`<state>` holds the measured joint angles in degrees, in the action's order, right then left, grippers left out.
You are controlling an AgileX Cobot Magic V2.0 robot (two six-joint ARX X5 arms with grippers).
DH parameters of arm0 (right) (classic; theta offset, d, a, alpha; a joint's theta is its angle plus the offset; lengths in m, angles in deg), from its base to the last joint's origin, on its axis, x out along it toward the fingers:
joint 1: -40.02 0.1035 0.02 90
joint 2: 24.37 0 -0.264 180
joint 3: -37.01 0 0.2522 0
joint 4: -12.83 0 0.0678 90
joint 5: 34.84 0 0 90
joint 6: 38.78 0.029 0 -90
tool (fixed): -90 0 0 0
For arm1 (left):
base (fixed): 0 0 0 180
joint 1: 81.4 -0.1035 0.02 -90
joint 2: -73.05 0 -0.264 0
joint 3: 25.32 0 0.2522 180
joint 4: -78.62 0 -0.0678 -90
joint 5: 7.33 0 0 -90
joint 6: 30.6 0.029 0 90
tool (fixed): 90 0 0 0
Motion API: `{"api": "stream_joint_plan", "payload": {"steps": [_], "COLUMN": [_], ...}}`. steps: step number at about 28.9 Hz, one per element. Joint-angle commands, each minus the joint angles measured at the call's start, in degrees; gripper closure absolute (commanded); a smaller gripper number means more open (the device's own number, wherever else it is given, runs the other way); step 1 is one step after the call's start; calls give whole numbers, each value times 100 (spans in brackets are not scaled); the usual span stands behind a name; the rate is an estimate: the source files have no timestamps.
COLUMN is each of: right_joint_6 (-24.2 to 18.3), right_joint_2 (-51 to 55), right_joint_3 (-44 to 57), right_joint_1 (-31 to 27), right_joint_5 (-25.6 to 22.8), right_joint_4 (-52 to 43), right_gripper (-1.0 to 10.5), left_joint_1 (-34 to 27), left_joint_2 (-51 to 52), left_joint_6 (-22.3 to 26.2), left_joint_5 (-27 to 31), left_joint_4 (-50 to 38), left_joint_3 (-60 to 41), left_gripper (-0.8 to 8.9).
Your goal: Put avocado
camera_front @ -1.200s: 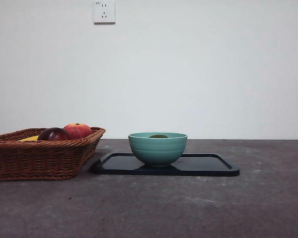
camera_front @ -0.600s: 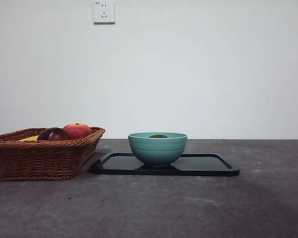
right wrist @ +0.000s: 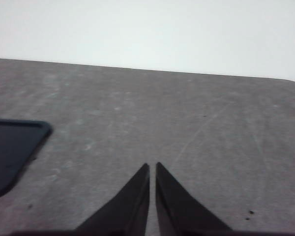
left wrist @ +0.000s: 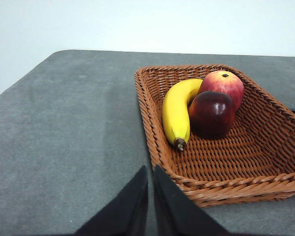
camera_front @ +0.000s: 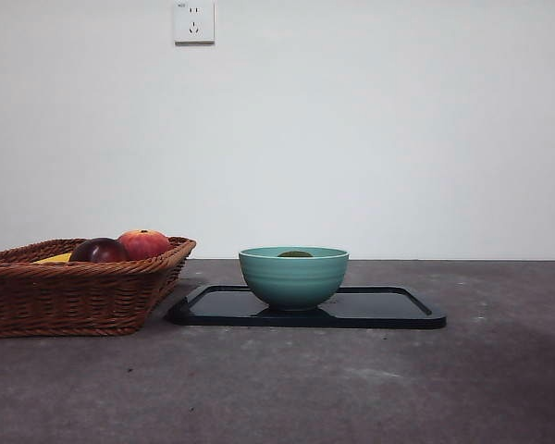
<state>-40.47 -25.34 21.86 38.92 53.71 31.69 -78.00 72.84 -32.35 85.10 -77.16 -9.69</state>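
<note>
The avocado (camera_front: 295, 253) is lying inside the teal bowl (camera_front: 293, 278), only its dull green top showing above the rim in the front view. The bowl is standing on the black tray (camera_front: 379, 308), near the tray's middle, and the tray is resting on the grey desk (camera_front: 351, 388).

Neither gripper is holding anything. The left gripper (left wrist: 150, 172) is hanging clenched, its two black jaws pressed together with nothing between them, over the bare desk just beside the near left corner of the wicker basket (left wrist: 152, 128). That basket is carrying a banana (left wrist: 177, 113), a dark maroon fruit (left wrist: 212, 113) and a red-orange fruit (left wrist: 222, 83), the three lying together. The avocado is not showing in the left wrist view, so it is lying well apart from this gripper.

The right gripper (right wrist: 152, 171) is likewise clenched and empty, hanging over open desk with only a rounded corner of the tray (right wrist: 12, 147) in its view; the bowl and avocado are lying outside that view.
</note>
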Motion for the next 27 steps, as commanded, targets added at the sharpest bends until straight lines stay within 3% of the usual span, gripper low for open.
{"api": "stream_joint_plan", "payload": {"steps": [1, 8, 27], "right_joint_6": [-9, -28, 125], "right_joint_2": [76, 76, 76], "right_joint_3": [79, 79, 76], "right_joint_1": [-83, -254, -256], "right_joint_5": [9, 4, -2], "right_joint_4": [101, 522, 380], "right_gripper": [930, 930, 930], "left_joint_1": [-2, -2, -2], "left_joint_2": [2, 2, 2], "left_joint_6": [90, 90, 90], "left_joint_5": [37, 37, 37], "left_joint_4": [24, 24, 24], "left_joint_3": [-125, -125, -125], "left_gripper": [794, 794, 794]}}
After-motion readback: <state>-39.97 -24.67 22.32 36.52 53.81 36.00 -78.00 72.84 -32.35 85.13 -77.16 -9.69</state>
